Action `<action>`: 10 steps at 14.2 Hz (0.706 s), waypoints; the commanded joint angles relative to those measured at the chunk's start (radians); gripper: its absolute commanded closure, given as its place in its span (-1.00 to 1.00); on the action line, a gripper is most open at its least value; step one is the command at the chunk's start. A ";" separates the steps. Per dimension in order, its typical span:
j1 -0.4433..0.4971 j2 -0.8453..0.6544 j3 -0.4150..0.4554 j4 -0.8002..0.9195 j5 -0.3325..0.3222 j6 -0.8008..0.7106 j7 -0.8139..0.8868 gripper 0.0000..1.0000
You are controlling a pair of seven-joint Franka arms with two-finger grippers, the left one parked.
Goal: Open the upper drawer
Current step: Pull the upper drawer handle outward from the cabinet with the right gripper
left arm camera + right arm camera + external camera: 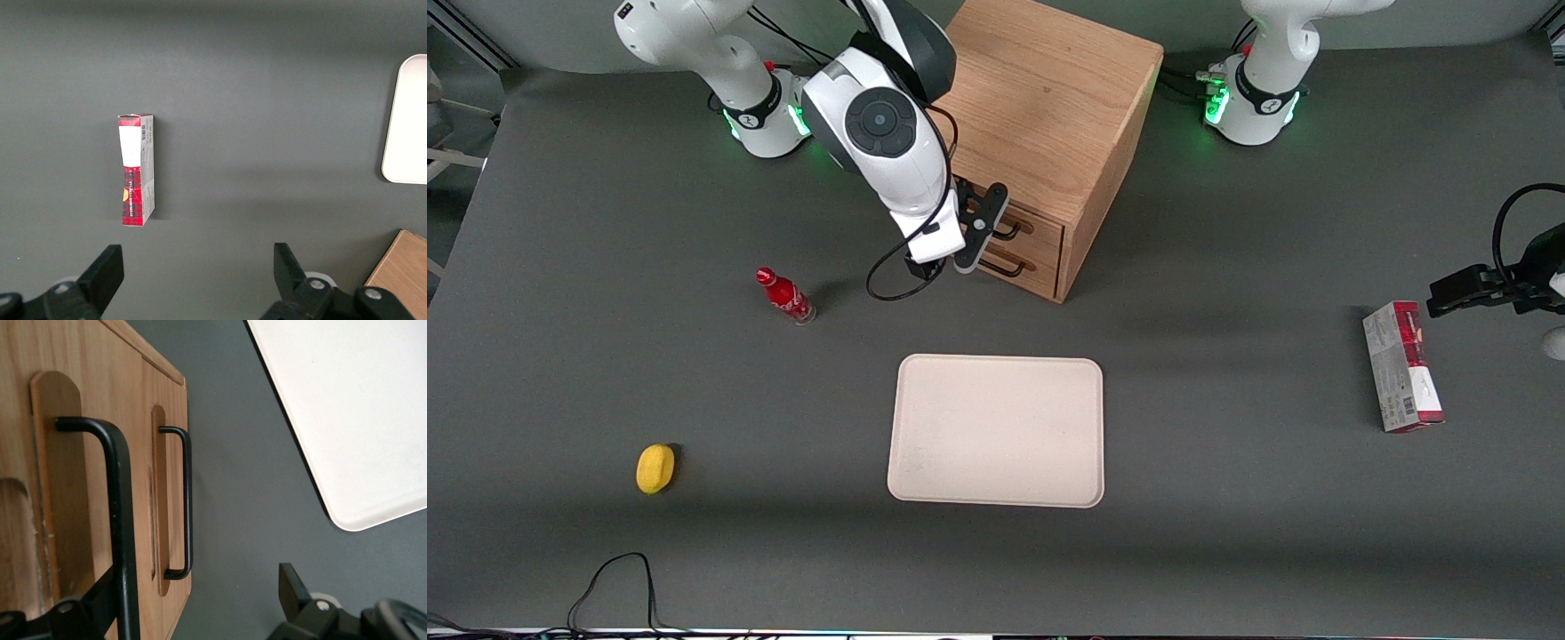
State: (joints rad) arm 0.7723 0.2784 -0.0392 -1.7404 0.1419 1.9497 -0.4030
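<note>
The gripper (980, 233) is held open at the cabinet (1049, 124) front, grasping nothing, one finger beside the upper drawer's (1021, 224) handle (119, 520), which should be straddled squarely before closing.

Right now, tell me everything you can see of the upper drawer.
The upper drawer is light oak, the higher of two in a boxy wooden cabinet, and looks closed, flush with the lower drawer's front. Its thin black wire handle stands off a rounded recessed strip. The end effector, open, straddles that handle with one finger at the bar; contact is unclear.
</note>
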 commanded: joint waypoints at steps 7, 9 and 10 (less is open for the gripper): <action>-0.082 0.117 -0.024 0.156 -0.027 0.009 -0.022 -1.00; -0.084 0.128 -0.024 0.166 -0.028 0.009 -0.023 -1.00; -0.084 0.139 -0.024 0.179 -0.030 0.009 -0.036 -1.00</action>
State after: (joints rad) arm 0.6815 0.3813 -0.0624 -1.6154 0.1311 1.9775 -0.4176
